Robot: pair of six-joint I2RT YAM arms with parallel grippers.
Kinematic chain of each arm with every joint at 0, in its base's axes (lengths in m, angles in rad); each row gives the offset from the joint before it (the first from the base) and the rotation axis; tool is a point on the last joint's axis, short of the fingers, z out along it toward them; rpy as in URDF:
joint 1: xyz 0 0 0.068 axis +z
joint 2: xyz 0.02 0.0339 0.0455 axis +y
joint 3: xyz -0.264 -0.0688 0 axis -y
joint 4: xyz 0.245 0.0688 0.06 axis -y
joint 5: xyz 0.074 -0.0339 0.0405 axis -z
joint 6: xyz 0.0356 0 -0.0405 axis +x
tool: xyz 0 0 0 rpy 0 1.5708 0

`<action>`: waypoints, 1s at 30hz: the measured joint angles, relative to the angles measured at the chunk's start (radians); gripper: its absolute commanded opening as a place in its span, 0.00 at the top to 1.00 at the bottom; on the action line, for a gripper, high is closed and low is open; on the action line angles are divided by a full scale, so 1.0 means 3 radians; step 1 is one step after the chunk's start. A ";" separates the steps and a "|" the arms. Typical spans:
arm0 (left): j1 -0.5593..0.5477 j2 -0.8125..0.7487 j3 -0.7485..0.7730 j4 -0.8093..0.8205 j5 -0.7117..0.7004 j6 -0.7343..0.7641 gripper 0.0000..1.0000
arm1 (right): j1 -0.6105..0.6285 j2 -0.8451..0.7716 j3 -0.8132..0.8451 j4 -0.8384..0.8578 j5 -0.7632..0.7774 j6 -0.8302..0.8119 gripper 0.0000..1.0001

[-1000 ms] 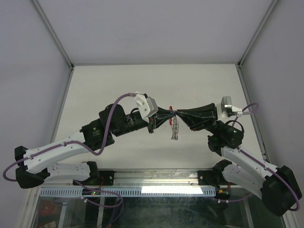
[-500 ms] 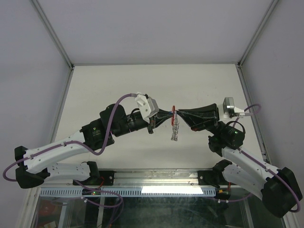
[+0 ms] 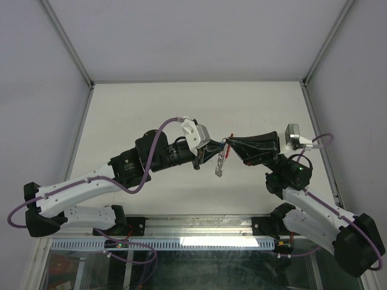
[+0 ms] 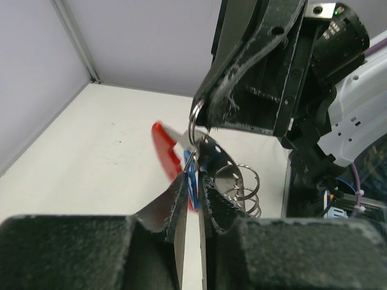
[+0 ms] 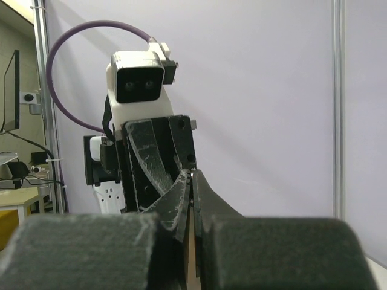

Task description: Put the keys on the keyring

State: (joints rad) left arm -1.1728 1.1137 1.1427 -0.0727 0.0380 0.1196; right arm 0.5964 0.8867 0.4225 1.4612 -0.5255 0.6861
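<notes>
Both grippers meet tip to tip above the table. My left gripper (image 3: 216, 147) is shut on the blue-headed key (image 4: 192, 182), pinched between its pads (image 4: 179, 192). My right gripper (image 3: 229, 142) is shut on the keyring's silvery ring (image 4: 193, 121), seen edge-on in the right wrist view (image 5: 192, 175). The red tab (image 4: 162, 145) hangs beside the key and shows as a red speck in the top view (image 3: 230, 136). The chain (image 3: 219, 164) dangles slanting below the tips. I cannot tell whether the key's blade is through the ring. The yellow-headed key is out of view.
The white table (image 3: 181, 109) is walled by grey panels with metal posts at the back corners (image 3: 91, 81). The arm bases sit along the near rail (image 3: 193, 226). The left wrist camera housing (image 5: 138, 81) faces the right wrist closely.
The left arm has edged slightly right, its tips still against the right gripper. The red tab shifted right and the chain now hangs slanted instead of straight.
</notes>
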 measured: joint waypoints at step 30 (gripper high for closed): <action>0.0000 -0.0205 0.0004 -0.0008 0.0029 0.0022 0.71 | 0.0000 -0.0160 0.0000 -0.0158 0.0006 -0.0188 1.00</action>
State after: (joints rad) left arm -1.1728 1.0523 1.1439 -0.0750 0.0467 0.1261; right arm 0.5964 0.8387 0.4225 1.4139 -0.5236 0.6296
